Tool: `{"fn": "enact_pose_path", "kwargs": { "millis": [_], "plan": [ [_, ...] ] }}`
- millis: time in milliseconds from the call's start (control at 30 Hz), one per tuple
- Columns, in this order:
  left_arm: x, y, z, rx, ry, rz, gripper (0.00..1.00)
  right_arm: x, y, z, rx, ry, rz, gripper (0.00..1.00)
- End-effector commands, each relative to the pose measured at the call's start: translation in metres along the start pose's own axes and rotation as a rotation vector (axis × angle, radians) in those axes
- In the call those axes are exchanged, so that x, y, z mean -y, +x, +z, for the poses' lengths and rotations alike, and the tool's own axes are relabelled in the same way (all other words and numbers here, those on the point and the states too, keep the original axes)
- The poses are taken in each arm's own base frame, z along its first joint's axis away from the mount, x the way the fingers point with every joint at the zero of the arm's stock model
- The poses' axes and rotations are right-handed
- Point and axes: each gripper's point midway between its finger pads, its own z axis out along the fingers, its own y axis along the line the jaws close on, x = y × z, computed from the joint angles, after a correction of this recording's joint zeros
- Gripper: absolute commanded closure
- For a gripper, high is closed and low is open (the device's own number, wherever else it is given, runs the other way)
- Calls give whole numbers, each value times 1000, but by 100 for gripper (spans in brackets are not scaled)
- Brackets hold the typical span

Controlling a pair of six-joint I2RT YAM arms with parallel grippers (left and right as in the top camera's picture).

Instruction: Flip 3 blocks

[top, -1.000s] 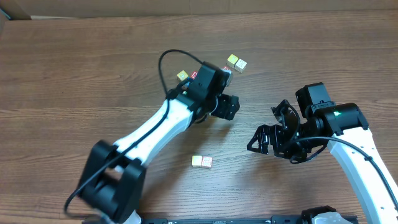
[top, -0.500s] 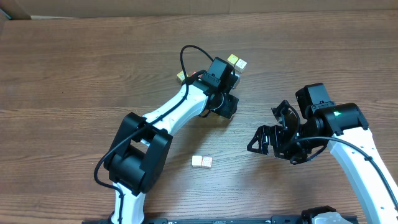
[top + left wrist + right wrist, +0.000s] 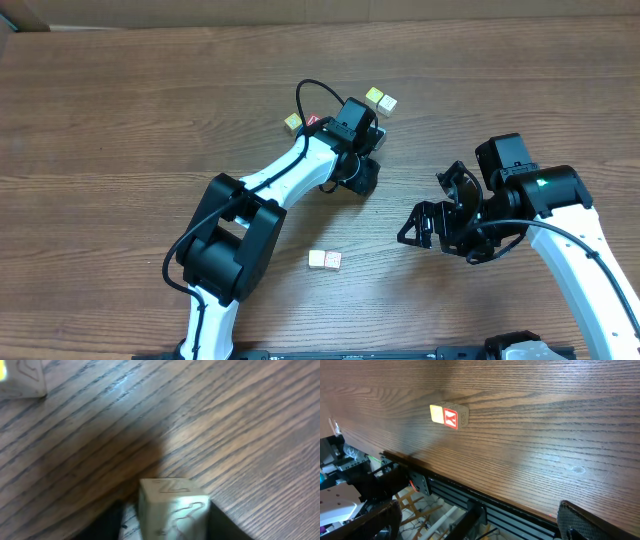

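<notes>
The pale block [image 3: 172,502], a "Z" cut into its top face, sits on the table [image 3: 250,435] squarely between the 2 fingers of the left gripper [image 3: 167,527], at the bottom edge of the left wrist view. Being a cube, it has no long axis; 1 flat side face points toward the camera. The finger [image 3: 222,530] on the view's right looks to touch it. On the other side I cannot tell whether the jaw touches the wood, so a pinch is not certain. A second block [image 3: 20,380] lies ahead and left of the jaws, well apart. The right gripper [image 3: 428,228] stands spread wide and empty, well apart; the left arm is plainly nearer for this flip.
</notes>
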Motion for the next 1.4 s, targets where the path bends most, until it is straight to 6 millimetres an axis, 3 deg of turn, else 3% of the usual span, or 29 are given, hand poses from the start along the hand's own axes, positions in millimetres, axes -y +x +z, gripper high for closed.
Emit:
{"fn": "enact_pose_path", "kwargs": {
  "millis": [0,200,400,500,700,900,1033,1367],
  "plan": [
    [2,-2,3,-6,16,3,68,-7,-5,-7,32,-8,-27,0],
    [1,-1,2,-10,15,-17,70,-7,-6,-7,35,-9,-29,0],
    [3,-5,-9,-32,11,-51,83,-8,-8,-7,41,-10,-34,0],
    [7,-14,-24,-41,11,-55,86,-8,-8,-7,44,-11,-35,0],
    [8,-21,-66,-98,-12,-97,83,-8,-8,-7,44,-11,-36,0],
    [-9,-1,-108,-185,-108,-206,94,-8,-8,-7,43,-10,-36,0],
    [-14,15,-133,-217,-170,-255,96,-8,-8,-7,43,-10,-36,0],
    [0,44,-180,-195,-296,-269,96,-7,-5,-7,30,-7,-35,0]
  ]
}}
